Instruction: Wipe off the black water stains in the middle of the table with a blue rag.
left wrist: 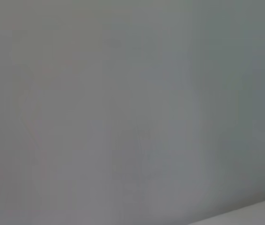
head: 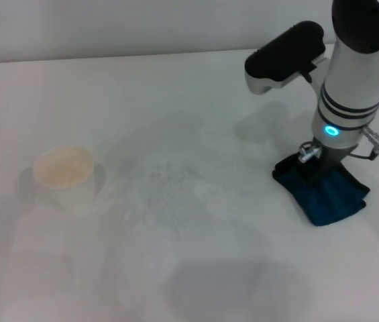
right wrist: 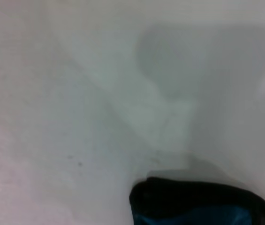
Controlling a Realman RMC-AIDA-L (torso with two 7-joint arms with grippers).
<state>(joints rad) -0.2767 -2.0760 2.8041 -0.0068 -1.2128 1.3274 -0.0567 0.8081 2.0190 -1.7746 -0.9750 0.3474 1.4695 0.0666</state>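
Note:
The blue rag (head: 333, 198) lies crumpled on the white table (head: 196, 94) at the right side. My right gripper (head: 314, 172) points straight down onto the rag's far-left corner and grips it. The rag's dark edge also shows in the right wrist view (right wrist: 202, 206), low against the table (right wrist: 76, 93). No dark blot of black water stains shows in any view; the middle of the table carries only a faint pale smear (head: 166, 181). My left gripper is out of view, and the left wrist view shows only plain grey.
A white cup (head: 65, 173) stands on the left part of the table, well apart from the rag. The table's far edge runs along the top of the head view.

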